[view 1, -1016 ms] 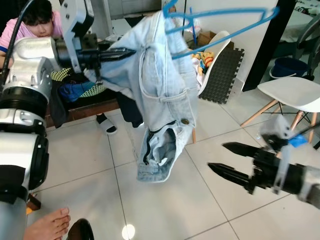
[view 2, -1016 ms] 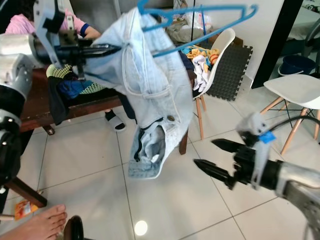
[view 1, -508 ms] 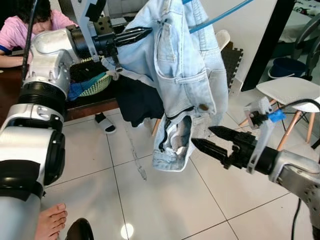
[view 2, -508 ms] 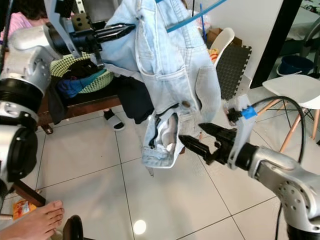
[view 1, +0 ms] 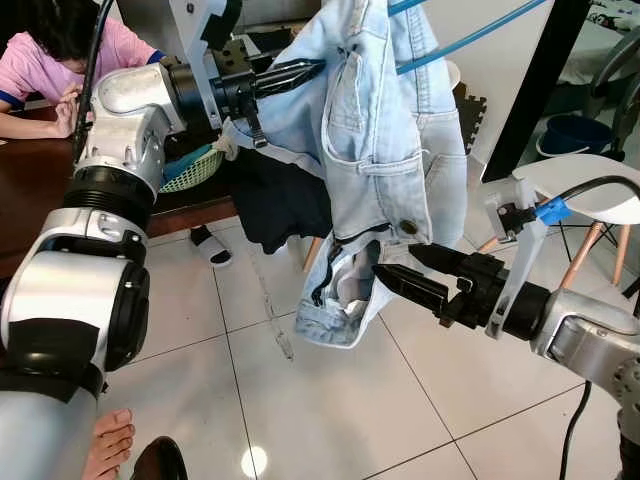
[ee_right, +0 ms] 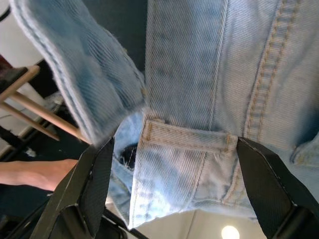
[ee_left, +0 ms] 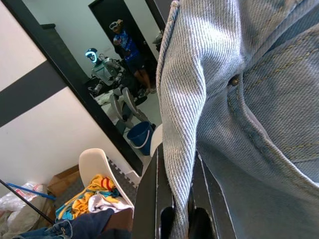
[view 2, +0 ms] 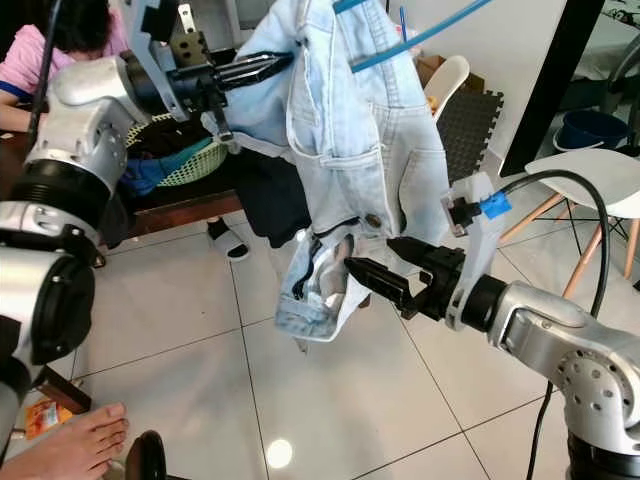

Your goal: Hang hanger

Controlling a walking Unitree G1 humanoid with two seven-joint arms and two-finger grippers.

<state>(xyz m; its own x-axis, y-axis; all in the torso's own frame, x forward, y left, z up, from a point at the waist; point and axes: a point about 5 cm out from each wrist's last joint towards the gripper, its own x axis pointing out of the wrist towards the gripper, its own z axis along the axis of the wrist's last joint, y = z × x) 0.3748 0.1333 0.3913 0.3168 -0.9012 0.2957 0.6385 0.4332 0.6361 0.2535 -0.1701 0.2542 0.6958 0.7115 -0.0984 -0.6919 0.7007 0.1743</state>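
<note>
Light blue denim jeans point(view 1: 385, 130) hang from a blue hanger point(view 1: 480, 30) whose bars cross the top of the head views. My left gripper point(view 1: 318, 67) is raised at the upper left and shut on a fold of the jeans; in the left wrist view the denim point(ee_left: 214, 99) runs between its black fingers point(ee_left: 147, 199). My right gripper point(view 1: 393, 263) is open, with its tips at the jeans' dangling lower end. In the right wrist view its fingers point(ee_right: 92, 181) straddle a belt loop point(ee_right: 184, 139).
A person in pink point(view 1: 50, 60) leans on a dark wooden table point(view 1: 30, 190) at the left. A green basket point(view 1: 195, 168) sits behind my left arm. White chairs point(view 1: 585, 175) stand at the right. A bare foot point(view 1: 110, 445) rests on the tiled floor.
My right gripper has swung in from the right and risen until its open tips reach the jeans' lower end. My left arm has lifted the jeans higher.
</note>
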